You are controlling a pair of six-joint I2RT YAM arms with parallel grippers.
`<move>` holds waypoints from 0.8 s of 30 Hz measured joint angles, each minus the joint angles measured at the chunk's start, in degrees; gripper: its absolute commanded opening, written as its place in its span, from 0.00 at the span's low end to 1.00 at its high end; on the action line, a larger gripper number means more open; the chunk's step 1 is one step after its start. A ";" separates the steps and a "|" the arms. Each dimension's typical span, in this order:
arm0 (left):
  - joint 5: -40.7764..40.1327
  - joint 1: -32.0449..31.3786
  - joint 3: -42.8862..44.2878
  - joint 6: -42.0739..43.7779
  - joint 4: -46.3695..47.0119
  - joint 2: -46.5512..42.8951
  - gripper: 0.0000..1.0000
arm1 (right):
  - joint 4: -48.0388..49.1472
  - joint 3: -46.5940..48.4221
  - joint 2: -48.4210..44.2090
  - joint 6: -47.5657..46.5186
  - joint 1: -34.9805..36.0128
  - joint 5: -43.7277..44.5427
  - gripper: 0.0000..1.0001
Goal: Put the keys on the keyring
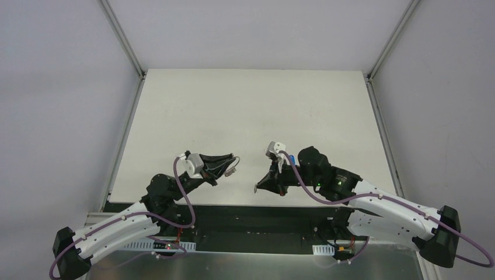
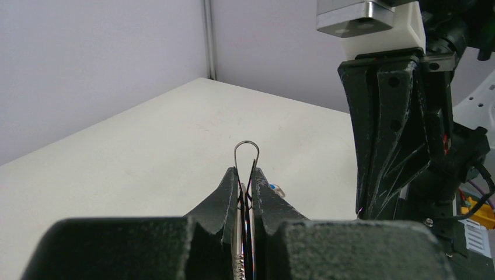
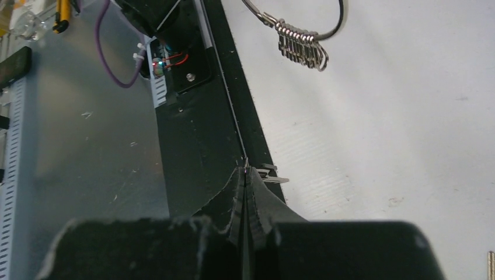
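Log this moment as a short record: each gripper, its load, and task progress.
Left gripper: shut on keyring, wire loop poking out in front
Right gripper: shut on key, only a metal tip showing
Grippers: facing each other, apart
Key colour: cannot tell
Progress: key not yet on keyring

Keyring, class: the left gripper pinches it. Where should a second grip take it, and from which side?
On the keyring, likely the bare wire arc that stands clear beyond the left gripper. Come from ahead, opposite those fingers, jaws across the thin wire. Avoid the bunch of small metal pieces: it seems to dangle loose.
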 measured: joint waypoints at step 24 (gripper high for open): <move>14.75 0.00 -0.79 -1.70 6.88 -0.11 0.00 | 21.11 3.58 6.36 33.07 0.04 -9.49 0.00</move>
